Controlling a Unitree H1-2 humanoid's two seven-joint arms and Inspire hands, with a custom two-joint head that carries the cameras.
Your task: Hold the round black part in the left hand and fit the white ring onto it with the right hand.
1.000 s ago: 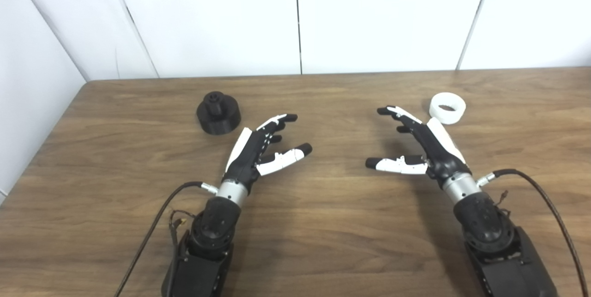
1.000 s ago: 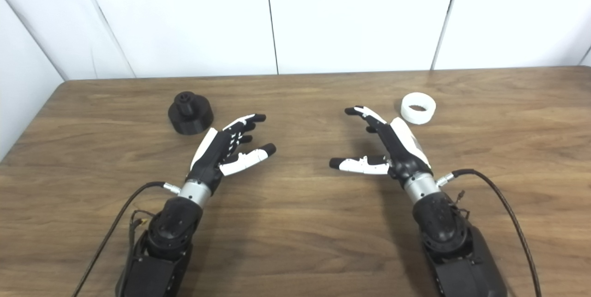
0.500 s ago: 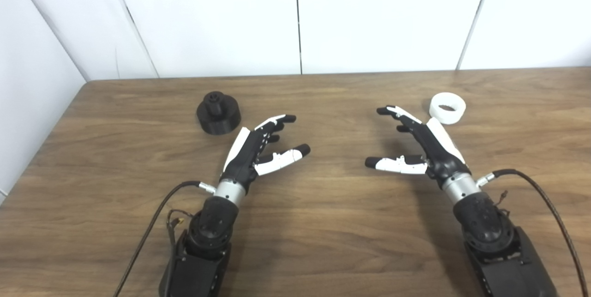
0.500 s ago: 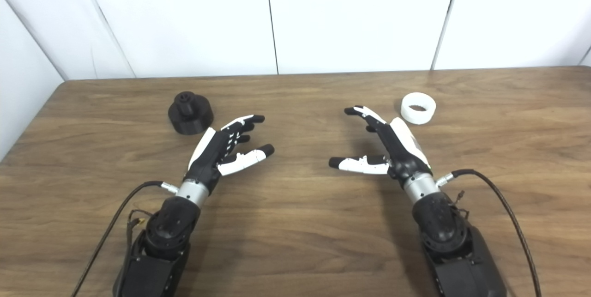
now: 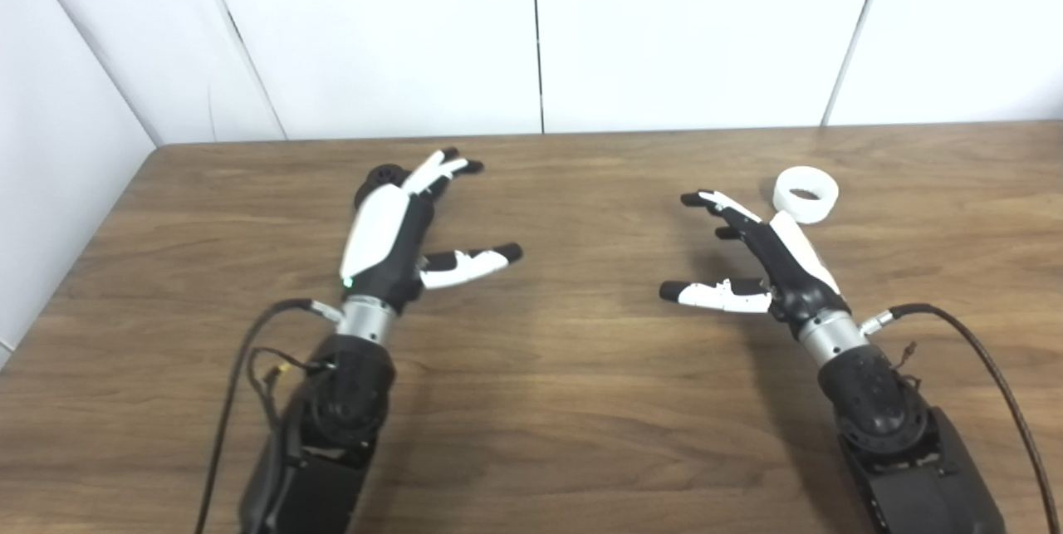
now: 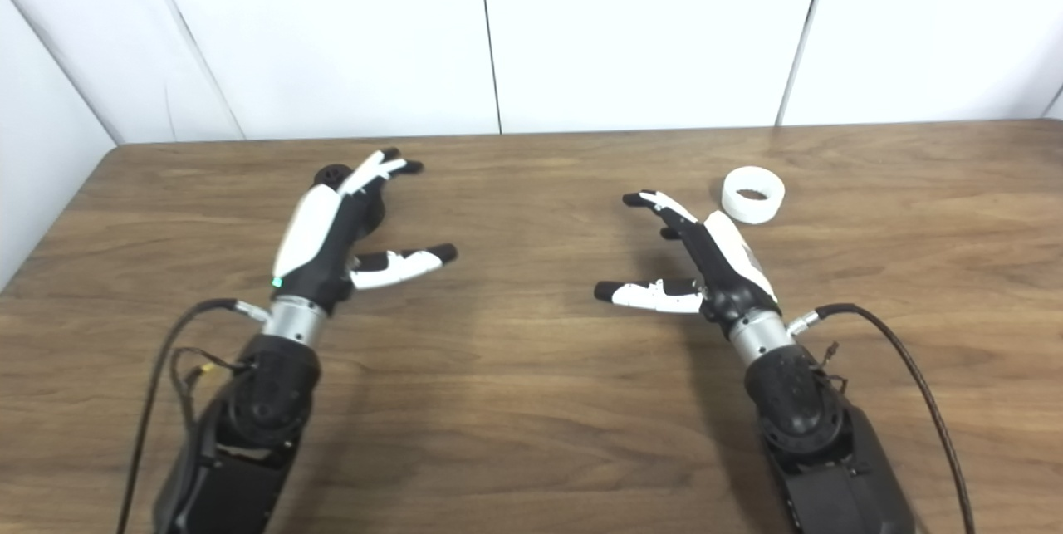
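Reaching: left hand (image 5: 386, 235) has swung forward-left since half second ago, now over round black part (image 5: 384, 177), mostly hiding it; fingers (image 5: 448, 164) spread, nothing gripped. Right hand (image 5: 768, 256) unmoved, open, near white ring (image 5: 805, 195) on worktop (image 5: 581, 401). Grasp of part does not look imminent.

Both head cameras look down and forward over the desk (image 5: 581, 434) toward the white wall panels (image 5: 689, 27) behind it, from close above its near edge. Set side by side, they share almost the whole desk; the right eye view shows more of it rightward.
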